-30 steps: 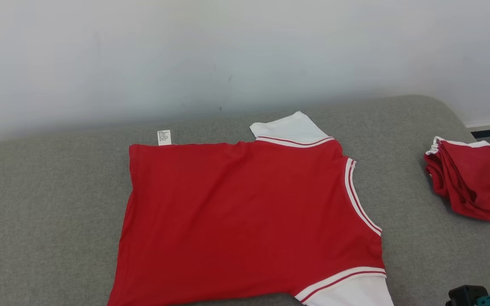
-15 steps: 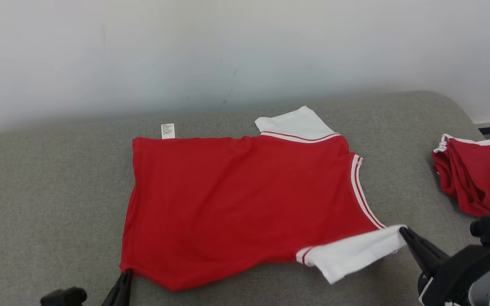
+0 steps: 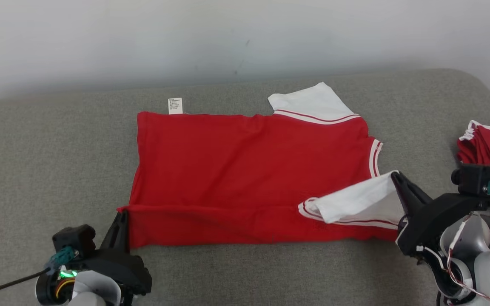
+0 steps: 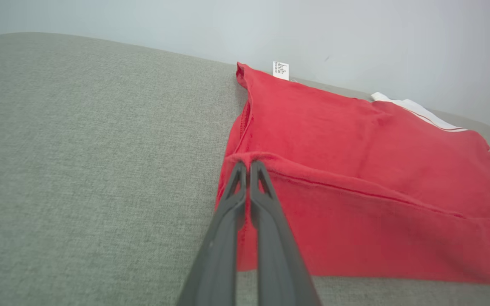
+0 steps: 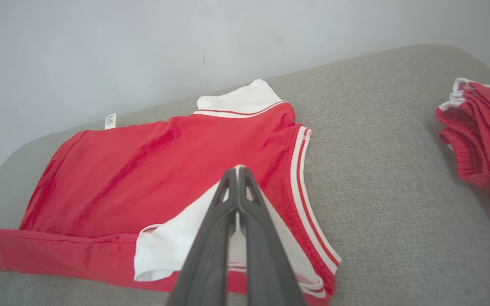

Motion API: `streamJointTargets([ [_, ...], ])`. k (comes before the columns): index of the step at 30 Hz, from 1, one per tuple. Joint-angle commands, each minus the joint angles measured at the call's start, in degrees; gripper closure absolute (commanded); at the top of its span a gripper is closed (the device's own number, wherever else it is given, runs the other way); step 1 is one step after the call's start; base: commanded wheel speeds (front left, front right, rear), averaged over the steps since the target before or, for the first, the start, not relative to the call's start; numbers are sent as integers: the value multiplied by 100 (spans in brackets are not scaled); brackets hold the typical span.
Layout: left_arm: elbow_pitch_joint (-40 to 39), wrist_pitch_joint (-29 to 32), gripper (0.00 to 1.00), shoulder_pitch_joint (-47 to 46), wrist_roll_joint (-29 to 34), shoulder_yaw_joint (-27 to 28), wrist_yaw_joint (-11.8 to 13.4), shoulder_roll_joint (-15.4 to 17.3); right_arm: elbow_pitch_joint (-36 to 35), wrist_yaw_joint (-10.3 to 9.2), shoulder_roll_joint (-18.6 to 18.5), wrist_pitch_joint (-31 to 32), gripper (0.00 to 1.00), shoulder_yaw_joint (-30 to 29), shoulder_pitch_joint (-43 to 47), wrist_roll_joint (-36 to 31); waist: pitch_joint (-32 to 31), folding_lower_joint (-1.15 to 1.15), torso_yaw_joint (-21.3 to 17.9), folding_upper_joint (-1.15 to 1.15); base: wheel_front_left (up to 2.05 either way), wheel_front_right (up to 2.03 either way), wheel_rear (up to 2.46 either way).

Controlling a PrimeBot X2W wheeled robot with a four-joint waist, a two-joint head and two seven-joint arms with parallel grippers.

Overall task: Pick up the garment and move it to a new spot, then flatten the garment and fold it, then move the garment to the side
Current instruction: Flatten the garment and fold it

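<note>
Pinching the near-left hem corner of the garment (image 3: 249, 161) with left gripper (image 3: 121, 213), fingers clenched on the red fabric. Gripping the white near sleeve (image 3: 355, 199) with right gripper (image 3: 394, 175), fingers clenched on its edge, sleeve held up over the red body. Lying spread on the grey surface (image 3: 36, 148), near edge raised and doubled toward the far side. Far-left corner: white label (image 3: 175, 106). Well apart at right: folded red pile (image 3: 489, 144).
</note>
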Motion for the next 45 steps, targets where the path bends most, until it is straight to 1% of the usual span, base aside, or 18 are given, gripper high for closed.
streamJointTargets([
  [1, 98, -49, 100, -154, 89, -28, 3, -32, 103, -13, 23, -114, 100, 11, -158, -79, 162, -1, 55, 0, 0, 0, 0],
  [7, 481, -210, 100, -512, 136, -102, -79, -134, 512, -13, 63, -594, 100, 53, -656, -241, 373, -1, 96, 0, 0, 0, 0],
  [12, 738, -312, 100, -689, 178, -167, -168, -177, 758, -13, 21, -858, 100, 65, -916, -403, 486, -1, 141, 0, 0, 0, 0],
  [16, 896, -397, 100, -801, 197, -189, -164, -197, 949, -13, 13, -1033, 100, 37, -1089, -464, 543, -1, 180, 0, 0, 0, 0],
  [25, 1140, -558, 100, -931, 188, -175, -179, -232, 1211, -13, 62, -1306, 100, -25, -1320, -553, 561, -1, 204, 0, 0, 0, 0],
  [32, 1397, -612, 100, -1136, 331, -345, -285, -247, 1563, -13, 81, -1431, 100, -49, -1359, -742, 530, -1, 196, 0, 0, 0, 0],
  [38, 1589, -657, 100, -1304, 393, -417, -316, -258, 1790, -13, 85, -1444, 100, -75, -1356, -826, 496, -1, 162, 0, 0, 0, 0],
  [39, 1614, -671, 71, -1319, 403, -421, -324, -253, 1811, -13, 94, -1459, 62, -81, -1369, -835, 491, -1, 155, 0, 0, 0, 0],
  [40, 1640, -670, 13, -1338, 409, -424, -333, -249, 1850, -13, 113, -1462, 0, -146, -1381, -802, 484, -1, 149, 0, 0, 0, 0],
  [41, 1645, -709, 0, -1356, 424, -411, -320, -245, 1847, -13, 124, -1486, 0, -148, -1389, -788, 476, -1, 147, 0, 0, 0, 0],
  [45, 1676, -814, 0, -1190, 477, -344, -180, -174, 1779, -13, 170, -1690, 0, -245, -1417, -680, 389, -1, 137, 0, 0, 0, 0],
])
